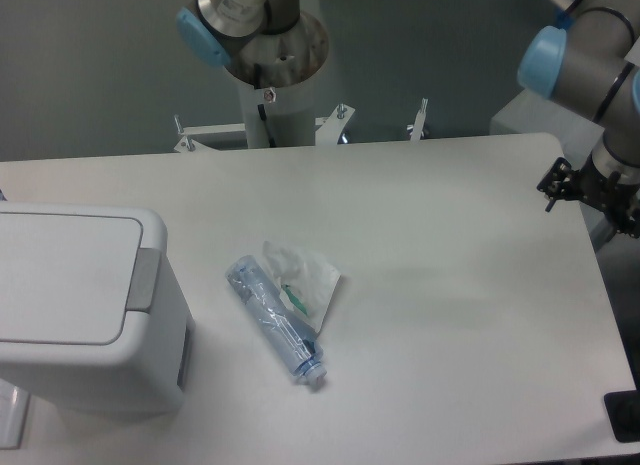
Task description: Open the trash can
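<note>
The trash can (85, 315) is a large boxy white bin at the table's left front, with its flat lid (60, 275) down and a grey tab (143, 278) on its right rim. My gripper (556, 182) is a small black shape at the table's far right edge, well away from the bin and partly cut off by the frame. Nothing shows between its fingers, and its jaws are too small and dark to read.
A crushed clear plastic bottle (275, 318) and a crumpled clear wrapper (303, 275) lie near the table's middle. A second arm's base (272, 55) stands behind the far edge. A black object (625, 415) sits at the front right corner.
</note>
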{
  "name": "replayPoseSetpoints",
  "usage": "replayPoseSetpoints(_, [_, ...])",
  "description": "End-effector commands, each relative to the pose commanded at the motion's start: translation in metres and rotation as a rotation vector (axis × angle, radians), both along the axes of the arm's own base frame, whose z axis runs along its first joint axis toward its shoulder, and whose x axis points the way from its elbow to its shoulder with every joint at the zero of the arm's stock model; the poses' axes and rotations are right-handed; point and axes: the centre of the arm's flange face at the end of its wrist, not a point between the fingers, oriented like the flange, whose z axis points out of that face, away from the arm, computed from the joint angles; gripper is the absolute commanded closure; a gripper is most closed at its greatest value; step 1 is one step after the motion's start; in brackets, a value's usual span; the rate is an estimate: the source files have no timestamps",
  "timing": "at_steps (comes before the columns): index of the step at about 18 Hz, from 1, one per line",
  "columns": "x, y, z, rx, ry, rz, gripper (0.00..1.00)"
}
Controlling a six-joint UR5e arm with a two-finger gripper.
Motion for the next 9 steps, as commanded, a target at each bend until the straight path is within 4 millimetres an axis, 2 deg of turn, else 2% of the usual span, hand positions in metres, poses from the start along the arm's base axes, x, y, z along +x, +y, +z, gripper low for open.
replayPoseSetpoints(1, [0.004, 0.003, 0.007, 0.021, 0.006, 0.075, 0.00])
replayPoseSetpoints(4, [0.009, 0.012, 0.005, 0.047, -0.004, 0.239, 0.00])
replayPoseSetpoints(9, [0.005, 0.022, 0.010, 0.191, 0.006, 0.271, 0.00])
